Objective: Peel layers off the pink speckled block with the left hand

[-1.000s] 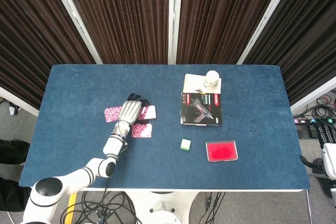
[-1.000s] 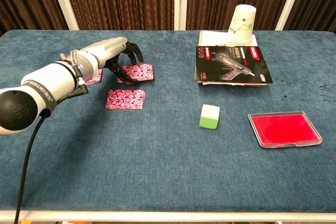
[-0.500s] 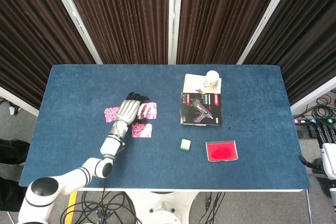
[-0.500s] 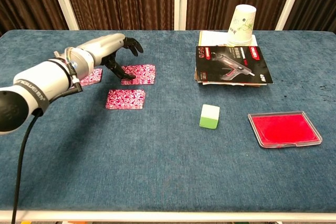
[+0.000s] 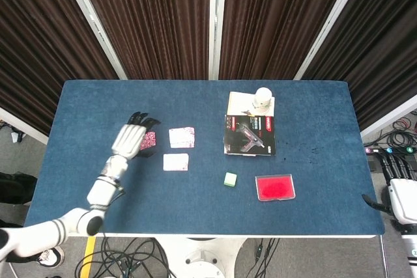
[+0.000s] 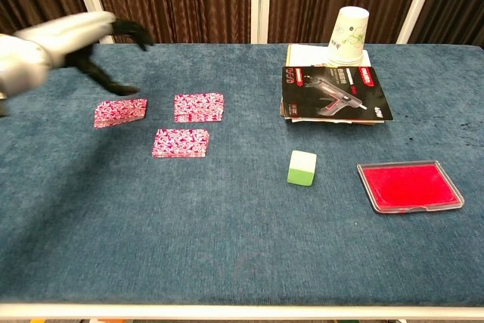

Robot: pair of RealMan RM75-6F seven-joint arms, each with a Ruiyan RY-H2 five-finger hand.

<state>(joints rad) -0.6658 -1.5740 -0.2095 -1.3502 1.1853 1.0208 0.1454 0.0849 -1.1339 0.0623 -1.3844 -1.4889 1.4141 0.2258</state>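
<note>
The pink speckled block point(image 6: 120, 112) lies at the left of the blue table; in the head view my left hand covers part of the block point(image 5: 150, 140). Two thin pink speckled layers lie flat beside it, one to its right point(image 6: 199, 107) point(image 5: 182, 137) and one nearer the front point(image 6: 180, 142) point(image 5: 175, 161). My left hand point(image 6: 79, 35) point(image 5: 130, 139) hovers above and left of the block, fingers spread and holding nothing. My right hand point(image 5: 399, 190) shows only at the right edge, off the table, and its grip is unclear.
A green-and-white cube point(image 6: 302, 167) sits mid-table, with a red tray point(image 6: 409, 185) to its right. A glue gun box point(image 6: 336, 92) lies on papers at the back right, and a paper cup point(image 6: 351, 35) stands upside down behind it.
My left hand has lifted off the layer right of the block and swung up and to the left. That layer now lies flat and uncovered.
</note>
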